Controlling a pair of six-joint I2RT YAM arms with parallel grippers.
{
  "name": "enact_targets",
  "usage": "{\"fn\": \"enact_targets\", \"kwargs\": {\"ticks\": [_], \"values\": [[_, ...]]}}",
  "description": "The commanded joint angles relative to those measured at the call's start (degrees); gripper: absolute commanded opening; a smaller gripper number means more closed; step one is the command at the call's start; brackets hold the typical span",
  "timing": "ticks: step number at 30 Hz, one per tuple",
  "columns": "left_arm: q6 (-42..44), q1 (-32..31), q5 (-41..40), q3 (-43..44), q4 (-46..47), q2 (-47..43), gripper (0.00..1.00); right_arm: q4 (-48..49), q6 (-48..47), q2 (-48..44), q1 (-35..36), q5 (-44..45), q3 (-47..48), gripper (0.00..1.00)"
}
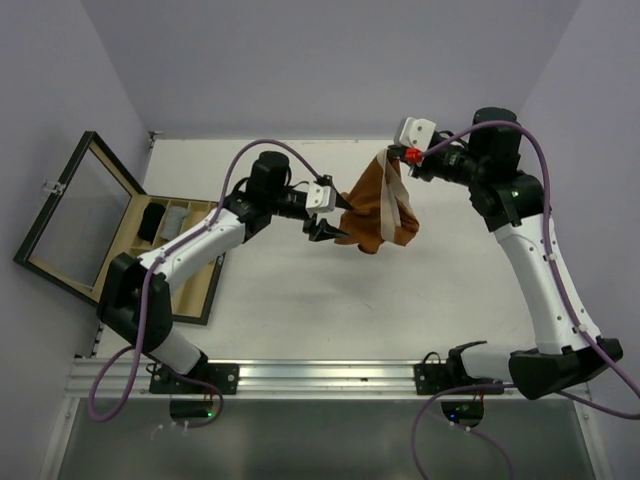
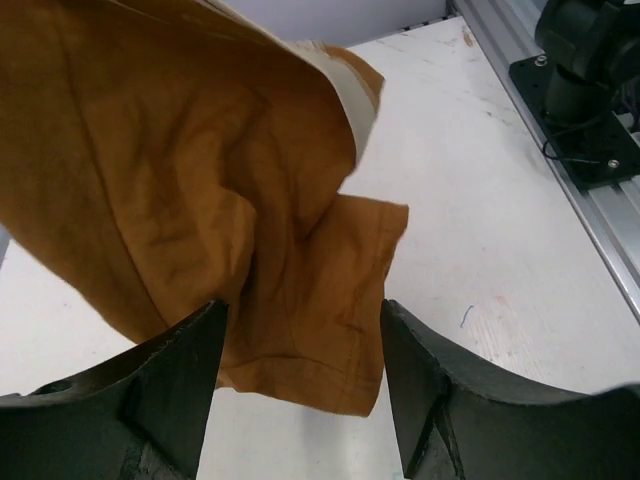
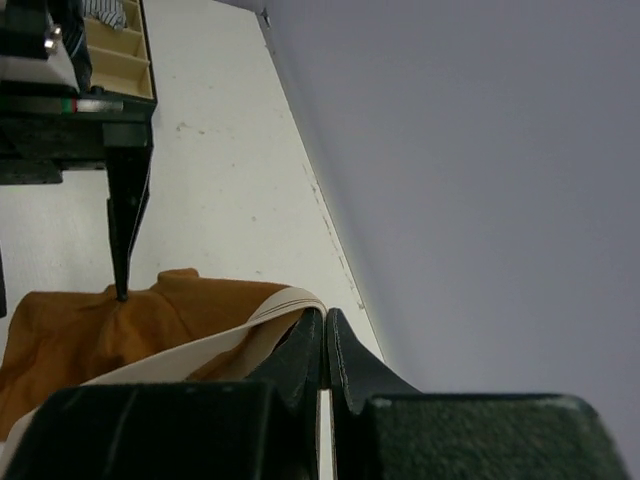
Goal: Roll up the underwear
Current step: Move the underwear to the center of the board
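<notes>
Hanging well above the surface [image 1: 300, 320], the orange-brown underwear [image 1: 378, 215] is pinched at its pale waistband [image 3: 230, 335] by the right end effector [image 1: 410, 156], whose jaws are clenched flat on the band. Held this way, the cloth drapes downward and offers a loose lower corner to the other arm. The left end effector [image 2: 300, 330] stands released at the garment's left side, jaws spread with the lower hem hanging between them and one fingertip [image 3: 125, 230] touching the cloth without gripping it. It is probably lining up a second hold so the piece can be spread flat before rolling, which has not begun. Far left, right beside the left arm, sits the wooden box [image 1: 190, 215], its glass lid [image 1: 80, 205] propped open and a black garment [image 1: 150, 222] in one compartment. Only the bunched, folded cloth itself seems likely to hinder a clean grasp.
</notes>
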Motion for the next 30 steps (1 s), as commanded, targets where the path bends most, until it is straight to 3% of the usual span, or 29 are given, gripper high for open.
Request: {"fn": "enact_targets", "kwargs": {"ticks": [1,6,9,19,30], "values": [[5.5,-2.2,3.8,0.8,-3.5,-0.1,0.66,4.4,4.0,0.2,0.0,-1.6,4.1,0.00],[-5.0,-3.4,2.7,-0.5,7.7,-0.4,0.65,6.1,9.1,0.9,0.0,0.2,5.9,0.00],[-7.5,-3.5,3.1,-0.1,8.5,-0.6,0.64,6.1,9.6,1.2,0.3,0.4,5.9,0.00],[-5.1,-4.2,-4.0,0.9,7.9,1.4,0.64,9.6,14.2,3.0,2.0,-0.5,6.9,0.00],[-8.6,-4.7,-4.8,-2.0,14.8,1.8,0.61,8.5,15.4,4.7,2.5,0.2,9.4,0.00]]}}
